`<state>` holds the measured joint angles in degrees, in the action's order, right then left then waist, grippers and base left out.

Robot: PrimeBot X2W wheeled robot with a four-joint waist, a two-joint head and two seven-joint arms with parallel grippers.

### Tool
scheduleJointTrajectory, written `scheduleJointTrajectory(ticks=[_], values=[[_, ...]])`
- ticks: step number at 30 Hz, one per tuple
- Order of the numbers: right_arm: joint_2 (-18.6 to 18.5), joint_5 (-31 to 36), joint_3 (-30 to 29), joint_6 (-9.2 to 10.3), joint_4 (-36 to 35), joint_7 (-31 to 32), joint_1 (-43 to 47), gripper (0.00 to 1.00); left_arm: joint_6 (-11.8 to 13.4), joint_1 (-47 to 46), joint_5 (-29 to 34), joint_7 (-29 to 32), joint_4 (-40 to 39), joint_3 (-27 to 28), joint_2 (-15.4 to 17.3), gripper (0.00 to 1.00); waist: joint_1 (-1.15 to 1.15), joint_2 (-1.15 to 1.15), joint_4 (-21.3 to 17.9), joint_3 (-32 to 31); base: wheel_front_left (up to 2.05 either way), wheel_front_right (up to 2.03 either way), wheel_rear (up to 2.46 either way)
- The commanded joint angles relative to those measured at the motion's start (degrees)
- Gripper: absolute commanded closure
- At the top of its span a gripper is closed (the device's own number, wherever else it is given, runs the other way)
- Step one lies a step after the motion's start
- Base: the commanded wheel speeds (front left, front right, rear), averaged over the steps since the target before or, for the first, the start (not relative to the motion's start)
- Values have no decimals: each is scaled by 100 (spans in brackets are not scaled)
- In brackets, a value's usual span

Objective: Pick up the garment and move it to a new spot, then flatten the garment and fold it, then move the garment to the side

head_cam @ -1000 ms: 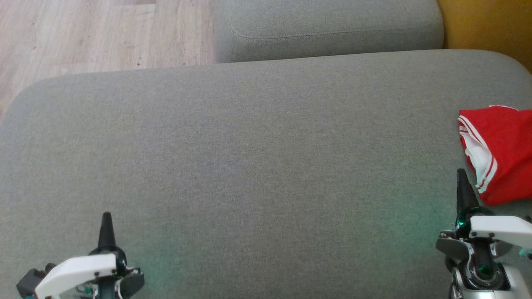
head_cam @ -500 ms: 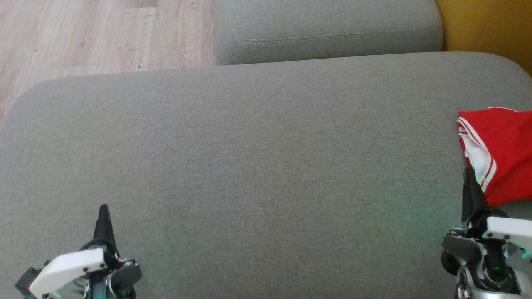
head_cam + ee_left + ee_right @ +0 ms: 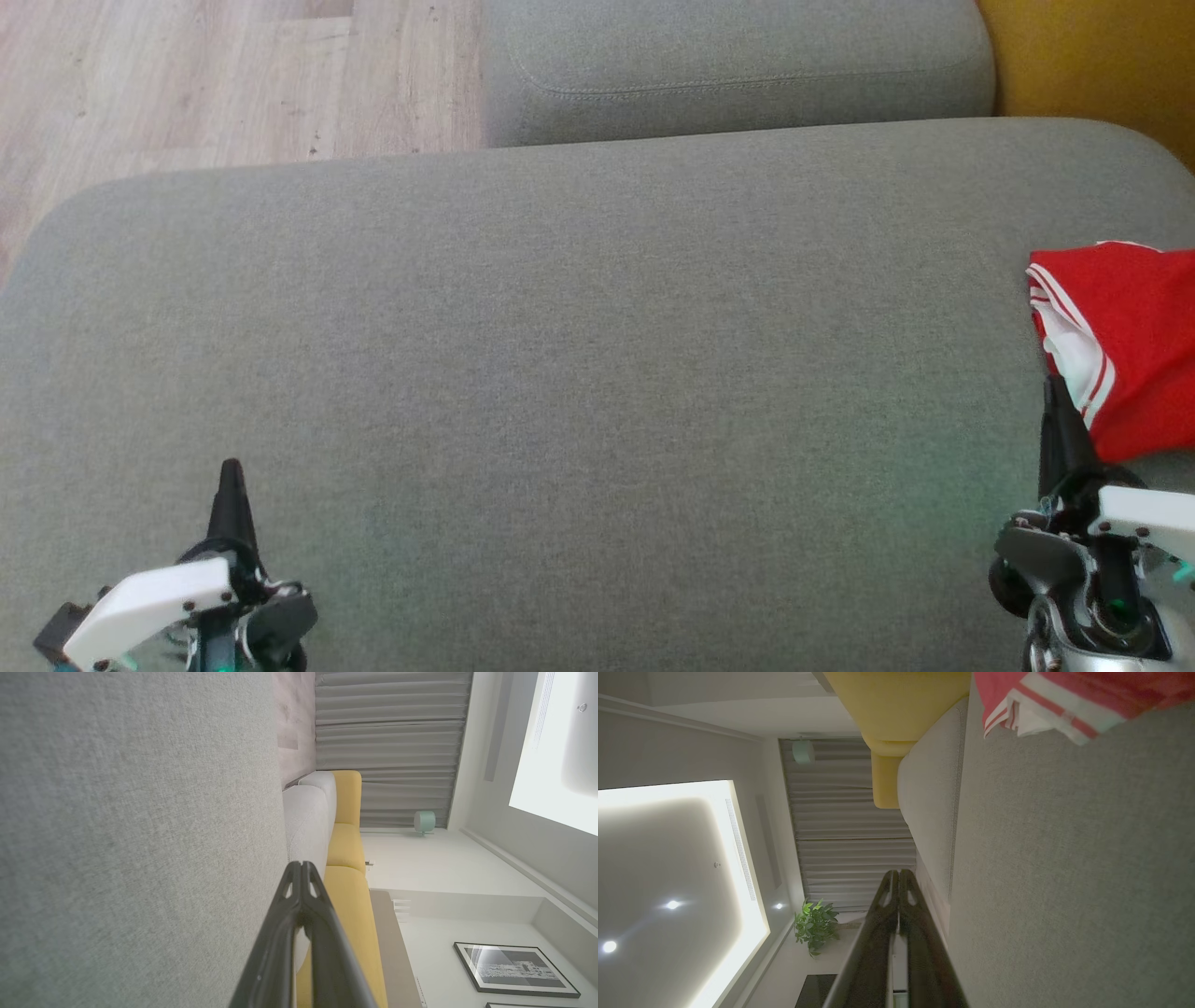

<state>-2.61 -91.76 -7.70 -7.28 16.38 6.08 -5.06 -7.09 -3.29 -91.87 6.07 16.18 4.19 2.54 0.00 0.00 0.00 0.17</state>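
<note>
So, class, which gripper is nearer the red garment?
The right gripper: its tip is beside the striped edge of the red garment; the left gripper sits far across the grey cushion.

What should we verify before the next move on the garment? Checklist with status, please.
1. The right gripper open for a grasp: not ok, fingers shut, nothing held.
2. The left gripper open: not ok, shut, nothing held.
3. The garment near the right gripper: ok, it lies just ahead of the fingertips; the right wrist view shows them apart.
4. Whole garment in view: not ok, the head view's right edge cuts it off.
5. Fold state of the garment: cannot tell.
6. Room on the cushion to lay it out: ok, wide grey surface to the garment's left.
</note>
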Motion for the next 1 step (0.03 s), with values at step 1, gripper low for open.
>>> scheduleJointTrajectory(ticks=[1], values=[[-27, -40, 117, -21, -235, 41, -113, 100, -40, -290, -30, 41, -211, 231, 33, 100, 0, 0, 0, 0, 0, 0, 0]])
